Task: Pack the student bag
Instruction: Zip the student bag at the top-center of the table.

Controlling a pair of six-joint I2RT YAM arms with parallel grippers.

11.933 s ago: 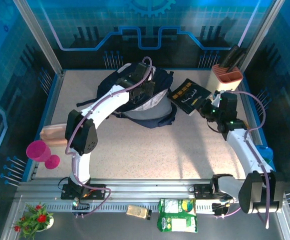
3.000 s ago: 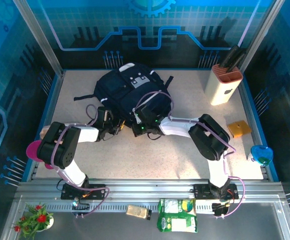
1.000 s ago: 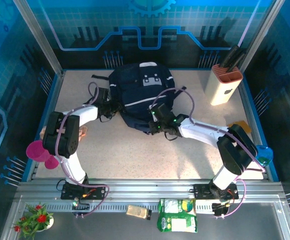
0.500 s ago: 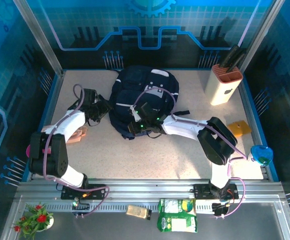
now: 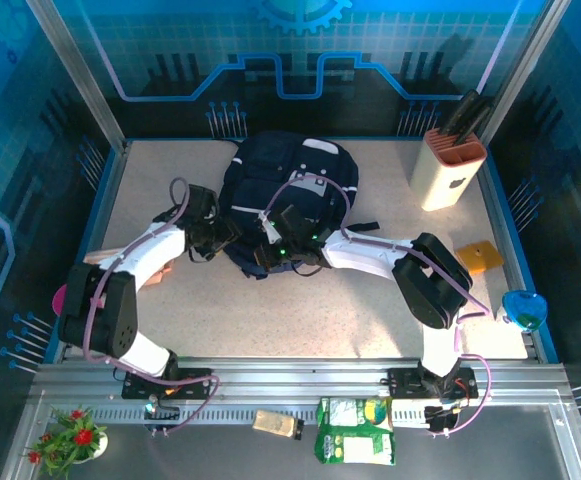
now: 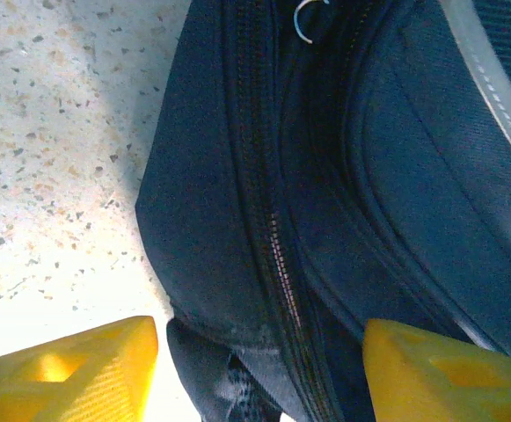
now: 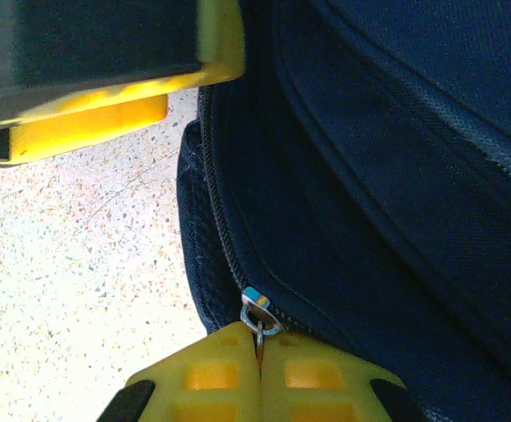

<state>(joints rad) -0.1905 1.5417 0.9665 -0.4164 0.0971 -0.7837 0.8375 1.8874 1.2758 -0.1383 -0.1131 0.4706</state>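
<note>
Student bag (image 5: pixel 290 170) lies on speckled worktop (image 5: pixel 270 320), far-centre, closer to the far edge than the near one. Navy fabric w/ thin white stripes; a black strap trails off toward the right side. Both arms reach in to the bag's near-left corner.

L gripper (image 5: pixel 220 238) at the bag's left-near edge. Wrist view: L gripper (image 6: pixel 259 378) has its yellow fingertips (image 6: pixel 70 369) spread wide apart, nothing pinched. One tip is over bare worktop (image 6: pixel 53 132), the other over bag fabric (image 6: pixel 396 220). Zip track (image 6: pixel 277 264) runs btwn them along the bag's corner seam. Small metal ring (image 6: pixel 308 18) at the top of that view. Can't tell whether the tips touch the fabric.

R gripper (image 5: pixel 268 252) at the bag's near edge, just beside the L gripper. Wrist view: R gripper (image 7: pixel 259 378) fingers pressed together, clamped on the zip pull (image 7: pixel 259 315). The pull's ring sits just above the fingertips, at the seam of the bag (image 7: pixel 396 176). One L finger (image 7: pixel 88 114) is at upper left of this view, close by.

Elsewhere on worktop:
- Knife block (image 5: pixel 450 170), far-right corner, dark handles sticking up.
- Orange flat item (image 5: pixel 478 257) near right edge, well apart from bag.
- Blue item (image 5: pixel 523 308) at right edge, nearer the front.
- Pink cup (image 5: pixel 65 297) at left edge, partly hidden by L arm.
</note>
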